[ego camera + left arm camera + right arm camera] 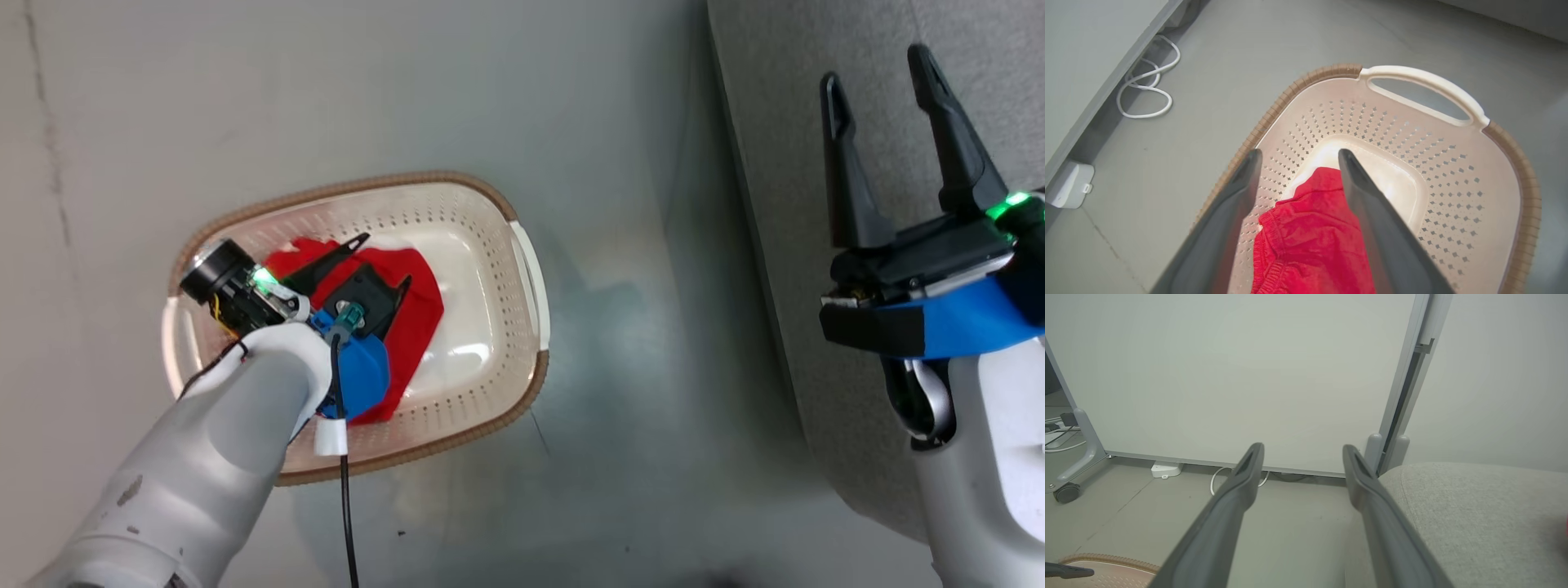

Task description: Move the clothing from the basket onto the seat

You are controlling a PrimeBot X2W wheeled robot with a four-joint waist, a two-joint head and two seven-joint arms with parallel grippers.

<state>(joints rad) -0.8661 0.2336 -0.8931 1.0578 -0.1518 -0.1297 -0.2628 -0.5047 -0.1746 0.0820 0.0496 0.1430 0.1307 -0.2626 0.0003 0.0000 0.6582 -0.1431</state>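
On grey floor (pixel 490 82), basket (pixel 408 178) holds clothing (pixel 420 306); left jaws gape above.

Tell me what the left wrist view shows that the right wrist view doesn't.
Left wrist view: the red garment lying in the basket, with the open left gripper straddling it, plus the basket's perforated wall and white handle.
Right wrist view: the open right gripper, holding nothing, the grey seat at lower right, and a castor foot under a white panel.
Shared: the grey floor, the basket's brown rim, a white cable and a small white box.
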